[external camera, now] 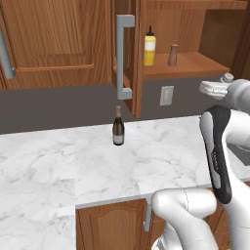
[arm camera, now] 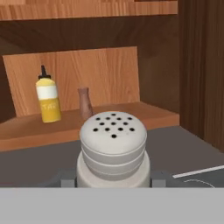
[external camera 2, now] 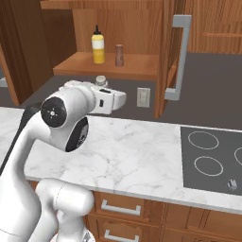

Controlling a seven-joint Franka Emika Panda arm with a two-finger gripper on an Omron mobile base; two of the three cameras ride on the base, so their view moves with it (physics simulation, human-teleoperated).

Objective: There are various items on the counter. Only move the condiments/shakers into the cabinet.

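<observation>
In the hand view we see the grey shaker upright between the two fingers, which press against its base from either side; the gripper is clenched on it. Its domed top with dark holes stands close before the camera. In the left base view the shaker's cap shows just above the gripper, which hangs in the air in front of the cabinet, below the level of its shelf and above the counter. In the right base view the same shaker sits on top of the hand, just in front of the shelf edge and not yet on it.

Going left to right on the shelf, we find the yellow bottle with its black pointed cap, upright, then the brown shaker near it, also upright, the two apart from each other. Both stand towards the left part of the shelf, with bare wood to the right. The cabinet door with its long grey handle stands open to the left of them.

On the counter the wine bottle stands upright, well apart from the gripper, below the open door.
</observation>
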